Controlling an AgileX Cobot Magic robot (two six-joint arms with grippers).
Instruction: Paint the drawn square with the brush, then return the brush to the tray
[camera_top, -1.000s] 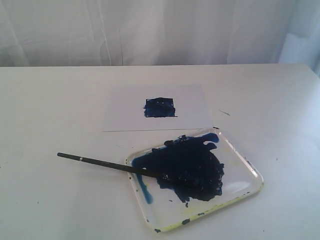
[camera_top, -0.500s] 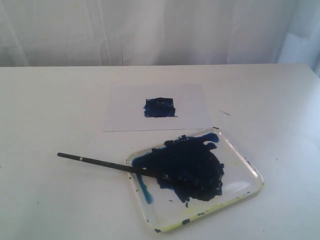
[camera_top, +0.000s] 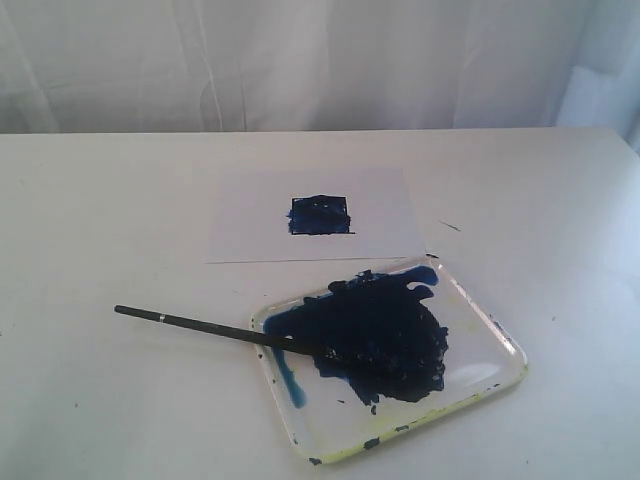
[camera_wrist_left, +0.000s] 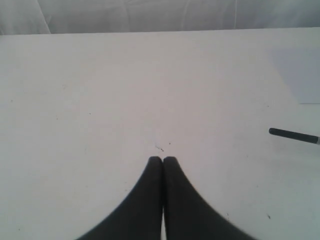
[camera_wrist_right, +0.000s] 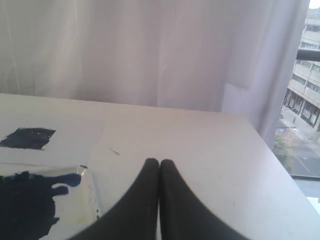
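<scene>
The drawn square on the white paper sheet is filled with dark blue paint; the right wrist view shows it too. The brush lies with its tip in the blue blob of the tray and its handle sticking out over the table to the left. Its handle end shows in the left wrist view. The tray's corner appears in the right wrist view. My left gripper is shut and empty above bare table. Shut and empty as well, my right gripper hovers beside the tray. Neither gripper appears in the exterior view.
A white curtain hangs behind the white table. A short dark mark sits on the table right of the paper. A window lies past the table's right edge.
</scene>
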